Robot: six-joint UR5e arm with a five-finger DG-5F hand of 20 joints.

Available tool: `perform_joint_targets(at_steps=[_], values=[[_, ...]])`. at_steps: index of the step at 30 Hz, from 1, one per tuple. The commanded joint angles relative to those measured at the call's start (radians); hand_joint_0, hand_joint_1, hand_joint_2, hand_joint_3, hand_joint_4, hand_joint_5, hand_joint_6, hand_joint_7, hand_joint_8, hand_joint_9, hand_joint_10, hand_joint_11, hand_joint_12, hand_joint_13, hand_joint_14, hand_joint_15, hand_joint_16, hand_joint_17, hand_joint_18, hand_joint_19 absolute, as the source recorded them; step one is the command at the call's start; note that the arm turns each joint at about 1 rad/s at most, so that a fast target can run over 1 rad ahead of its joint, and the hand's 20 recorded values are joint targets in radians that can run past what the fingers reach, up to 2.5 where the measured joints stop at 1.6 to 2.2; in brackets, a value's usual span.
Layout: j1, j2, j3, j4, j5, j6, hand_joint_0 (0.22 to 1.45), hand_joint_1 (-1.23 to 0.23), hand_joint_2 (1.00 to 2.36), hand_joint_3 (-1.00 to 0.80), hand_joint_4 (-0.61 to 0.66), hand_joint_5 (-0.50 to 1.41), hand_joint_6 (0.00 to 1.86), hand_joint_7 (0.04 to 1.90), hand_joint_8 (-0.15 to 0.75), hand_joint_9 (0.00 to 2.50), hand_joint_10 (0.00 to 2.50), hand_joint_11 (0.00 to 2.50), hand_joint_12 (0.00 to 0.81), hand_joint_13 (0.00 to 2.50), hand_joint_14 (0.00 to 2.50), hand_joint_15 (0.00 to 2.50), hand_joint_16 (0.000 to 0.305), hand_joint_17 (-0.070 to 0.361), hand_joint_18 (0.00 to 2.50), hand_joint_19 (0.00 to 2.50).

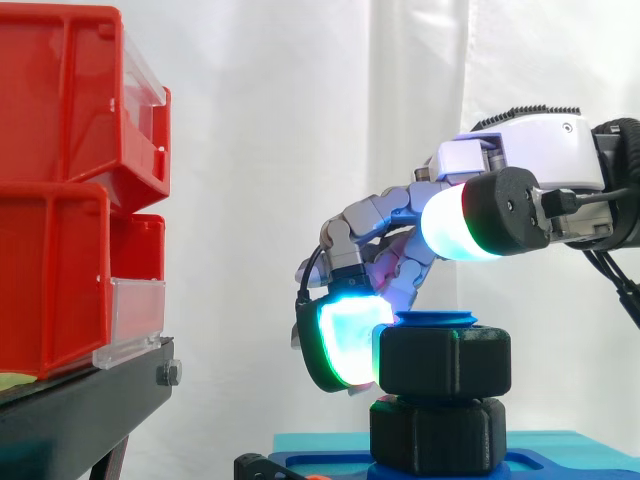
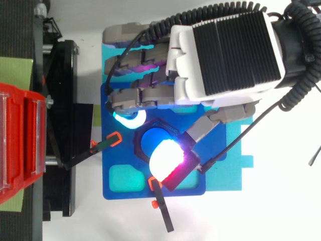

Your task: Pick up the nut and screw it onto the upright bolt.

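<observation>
The black hexagonal nut (image 1: 445, 362) sits on the upright blue bolt (image 2: 150, 142), whose top (image 1: 437, 318) pokes out just above it. Under the nut is a second black hexagonal block (image 1: 437, 435) at the bolt's foot. My hand (image 2: 225, 50) reaches in from the right, fingers curled down around the nut. A cyan-green glowing fingertip (image 1: 348, 345) presses on the nut's left side. The thumb (image 1: 450, 225), glowing white and red, hangs a little above the nut's near side.
The bolt stands on a blue base plate (image 2: 118, 150) that lies on a teal board (image 2: 230, 150). Two black levers with orange tips (image 2: 105, 145) (image 2: 160, 206) stick out from the plate. Red bins (image 1: 60, 200) on a black stand rise at the left.
</observation>
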Motion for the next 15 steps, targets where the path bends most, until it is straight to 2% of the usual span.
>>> perform_joint_targets(at_steps=[1,10,15], values=[[-0.004,0.001,0.005,-0.001,-0.001,0.0,0.53,-0.17,1.0,-0.5,0.14,0.04,0.6,1.28,0.262,0.99,0.0,0.0,0.258,0.59,0.0,0.0,0.025,0.056,0.19,0.0],[-0.016,0.003,0.009,-0.001,-0.008,-0.002,0.53,-0.25,1.0,-0.5,0.03,0.07,0.6,1.3,0.25,1.27,0.0,0.0,0.188,0.84,0.0,0.0,0.015,0.033,0.47,0.0],[-0.028,0.006,0.009,-0.03,-0.015,-0.016,0.53,-0.29,1.0,-0.5,0.01,0.08,0.6,1.31,0.288,1.38,0.0,0.0,0.164,0.93,0.0,0.0,0.01,0.023,0.59,0.0]])
